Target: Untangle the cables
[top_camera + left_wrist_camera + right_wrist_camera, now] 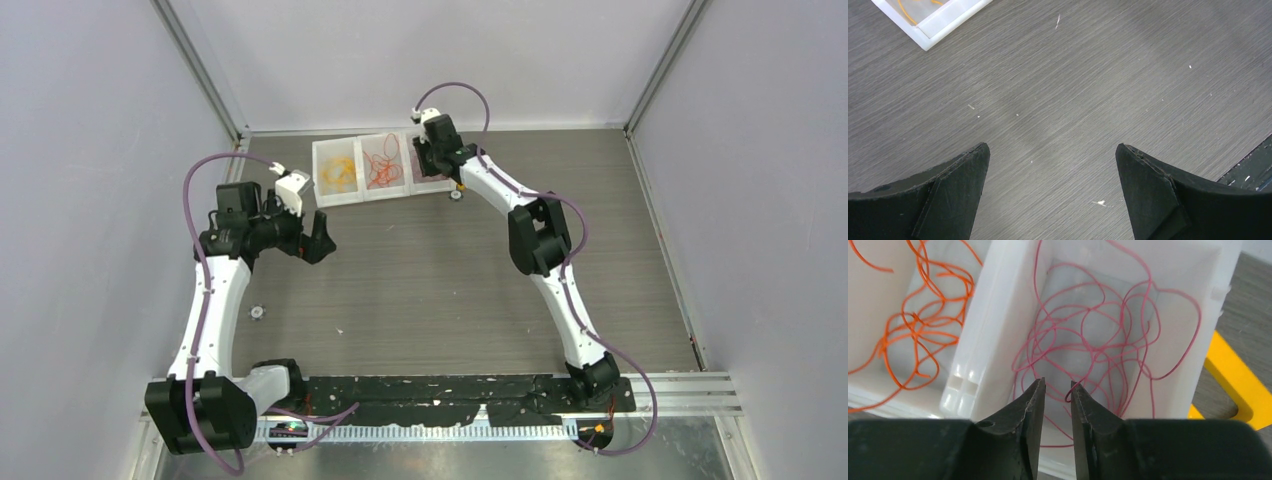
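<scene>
The table (420, 290) is the largest thing: a flat grey top with a fine wood-like grain and some small pale specks on it.

The right arm (540, 240), white with black joints, reaches far forward with its elbow bent. Its wrist turns down over the row of bins. The left arm (215, 300) rises from its base and folds at the elbow, and its wrist is held over bare table near the left bin.

Three white plastic bins stand in one row at the far side, touching each other: left bin (325, 178), middle bin (368, 190), right bin (1218, 270). They are rectangular, with smooth and slightly translucent walls. Just beside the right bin lies a yellow plastic triangle (1238, 385), flat and open in the middle.

The cables (1088, 340) are very thin, curly wires, sorted by colour: yellow strands (343, 170) in the left bin, orange strands (923, 325) in the middle one, red strands (1128, 305) in the right one. Their loops curl in every direction, so no long axis can be told.

The left gripper (1052, 148) has its black, wedge-shaped fingers wide apart, with nothing between them. The right gripper (1057, 384) hangs over the red strands with only a narrow gap between its fingers. One red loop lies at a fingertip (1075, 390), but whether it is caught there I cannot tell.
</scene>
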`<state>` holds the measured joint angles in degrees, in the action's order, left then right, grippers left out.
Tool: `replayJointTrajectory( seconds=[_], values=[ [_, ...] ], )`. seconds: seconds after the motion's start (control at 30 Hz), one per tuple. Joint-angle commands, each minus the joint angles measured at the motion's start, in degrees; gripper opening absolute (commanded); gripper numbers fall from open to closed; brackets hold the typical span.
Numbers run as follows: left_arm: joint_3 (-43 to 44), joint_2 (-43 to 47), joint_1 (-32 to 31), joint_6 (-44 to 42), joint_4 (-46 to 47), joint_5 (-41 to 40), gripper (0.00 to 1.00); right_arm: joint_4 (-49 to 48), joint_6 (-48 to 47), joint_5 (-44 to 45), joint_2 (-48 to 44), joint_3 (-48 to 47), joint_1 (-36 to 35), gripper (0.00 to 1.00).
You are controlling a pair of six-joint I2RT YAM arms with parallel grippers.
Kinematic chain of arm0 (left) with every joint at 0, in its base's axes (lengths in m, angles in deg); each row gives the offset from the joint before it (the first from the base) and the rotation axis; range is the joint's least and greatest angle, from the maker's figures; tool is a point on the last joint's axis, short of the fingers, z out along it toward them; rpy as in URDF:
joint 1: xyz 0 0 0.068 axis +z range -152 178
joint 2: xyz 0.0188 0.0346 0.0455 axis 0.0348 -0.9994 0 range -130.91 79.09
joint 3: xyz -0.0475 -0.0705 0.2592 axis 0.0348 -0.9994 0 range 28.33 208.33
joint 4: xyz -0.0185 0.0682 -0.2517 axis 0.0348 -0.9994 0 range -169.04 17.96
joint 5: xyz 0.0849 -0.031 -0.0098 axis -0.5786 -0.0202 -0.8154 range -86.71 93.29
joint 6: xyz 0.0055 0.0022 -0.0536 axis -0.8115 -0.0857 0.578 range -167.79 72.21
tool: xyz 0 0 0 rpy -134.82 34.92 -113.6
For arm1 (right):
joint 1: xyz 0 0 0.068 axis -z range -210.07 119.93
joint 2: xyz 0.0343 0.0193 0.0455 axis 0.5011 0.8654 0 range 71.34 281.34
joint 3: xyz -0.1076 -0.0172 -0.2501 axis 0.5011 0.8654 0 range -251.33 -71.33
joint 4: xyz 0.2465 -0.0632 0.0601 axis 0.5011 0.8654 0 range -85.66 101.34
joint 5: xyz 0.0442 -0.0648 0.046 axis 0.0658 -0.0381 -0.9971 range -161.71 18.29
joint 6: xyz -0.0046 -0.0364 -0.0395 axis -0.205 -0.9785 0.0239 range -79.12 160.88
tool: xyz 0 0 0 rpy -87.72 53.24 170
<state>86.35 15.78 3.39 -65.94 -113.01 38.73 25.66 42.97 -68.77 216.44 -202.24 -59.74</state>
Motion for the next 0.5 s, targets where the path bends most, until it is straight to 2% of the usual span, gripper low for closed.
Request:
replayJointTrajectory(
  seconds=[0.0,0.17,0.37,0.47],
  values=[
    [-0.1,1.5,0.3,1.0,1.0,-0.2,1.00,-4.8,-1.5,-1.4,-8.2,5.1,-0.2,0.35],
    [0.1,2.0,0.3,1.9,1.8,-0.5,0.99,-5.6,-1.8,-5.6,-13.3,8.2,-0.2,0.48],
    [2.4,1.3,0.3,3.9,0.2,-3.7,0.99,-6.2,-5.1,-9.9,-21.7,14.3,-0.1,0.84],
    [6.8,-1.7,0.3,4.7,-3.9,-6.3,0.99,-6.3,-5.7,-11.9,-26.7,18.5,0.5,0.95]
  ],
)
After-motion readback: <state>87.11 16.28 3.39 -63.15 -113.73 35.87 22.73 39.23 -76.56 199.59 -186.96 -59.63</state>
